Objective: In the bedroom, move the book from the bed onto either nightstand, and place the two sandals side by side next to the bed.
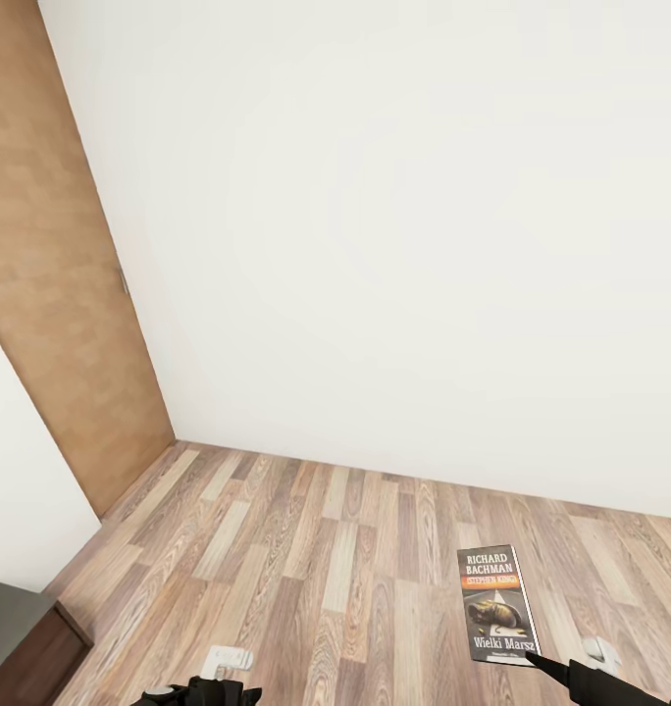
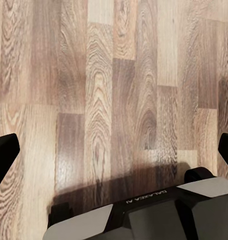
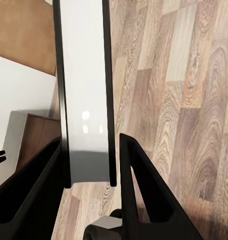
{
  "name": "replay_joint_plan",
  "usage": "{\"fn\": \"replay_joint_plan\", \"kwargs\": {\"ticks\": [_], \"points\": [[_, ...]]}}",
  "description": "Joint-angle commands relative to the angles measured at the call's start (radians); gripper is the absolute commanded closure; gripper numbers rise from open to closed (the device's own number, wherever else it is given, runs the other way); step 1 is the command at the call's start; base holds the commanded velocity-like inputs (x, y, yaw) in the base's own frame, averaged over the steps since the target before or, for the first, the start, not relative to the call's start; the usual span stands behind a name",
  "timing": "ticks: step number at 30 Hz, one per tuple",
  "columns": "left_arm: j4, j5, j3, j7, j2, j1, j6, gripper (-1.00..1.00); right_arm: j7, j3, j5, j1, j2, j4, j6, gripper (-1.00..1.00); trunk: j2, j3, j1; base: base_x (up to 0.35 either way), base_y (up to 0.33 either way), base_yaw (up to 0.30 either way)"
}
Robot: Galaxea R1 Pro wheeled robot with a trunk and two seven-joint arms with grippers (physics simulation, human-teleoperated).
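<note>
book held edge-on over the plank floor

the right gripper (image 3: 89,165) has its two dark fingers closed on the book (image 1: 497,605), gripping it by its lower edge. in the head view the paperback shows its dark cover with white "richard bachman" lettering and an orange strip, held up above the wood-plank floor (image 1: 316,559) at the lower right. in the right wrist view the same book stands edge-on between the fingers, its white page block framed by the thin dark covers.

the left gripper (image 2: 114,155) hangs spread wide with nothing between its fingers, its black fingertips (image 2: 5,152) far apart over bare planks.

a plain white wall (image 1: 394,245) rises ahead, with a light brown door (image 1: 56,294) at its left. the corner of a piece of wooden furniture, dark grey top and brown side, shows at the lower left.
</note>
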Motion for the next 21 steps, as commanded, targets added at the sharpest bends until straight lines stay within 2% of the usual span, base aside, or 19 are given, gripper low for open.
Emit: {"fn": "replay_joint_plan", "kwargs": {"ticks": [1, 21], "points": [[0.0, 0.0, -0.003, -0.003, 0.0, -0.001, -0.002, -1.0, 0.004, 0.008, -0.01, -0.001, 0.0, 0.001, 0.007, 1.0, -0.002, -0.001, 0.001, 0.0, 0.0, 0.0], [0.001, -0.001, -0.003, -0.003, -0.004, 0.005, -0.003, -1.0, 0.004, 0.008, -0.01, -0.001, 0.0, 0.004, 0.0, 1.0, -0.002, 0.031, 0.001, 0.0, 0.0, 0.0]]}}
